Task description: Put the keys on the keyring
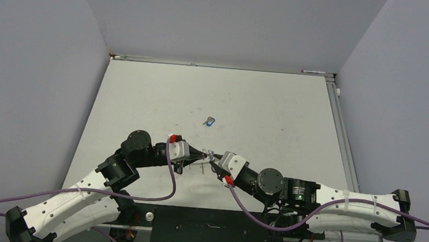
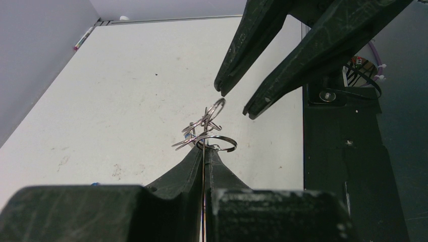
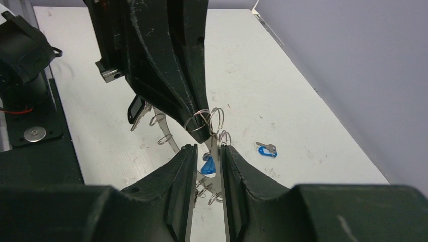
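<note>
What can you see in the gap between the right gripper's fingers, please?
A blue key head and small metal rings show between the fingers of the right gripper; they hide the key's blade and how the rings connect.

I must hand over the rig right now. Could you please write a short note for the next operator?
The left gripper is shut on the keyring.
The right gripper is open, jaws narrowly apart at the bunch of keys; no grip visible.
The bunch hangs at the keyring; one blue-headed key lies alone on the table, farther out.
Done: some keys seem threaded, count unclear.
To do: fetch the blue-headed key and thread it.
</note>
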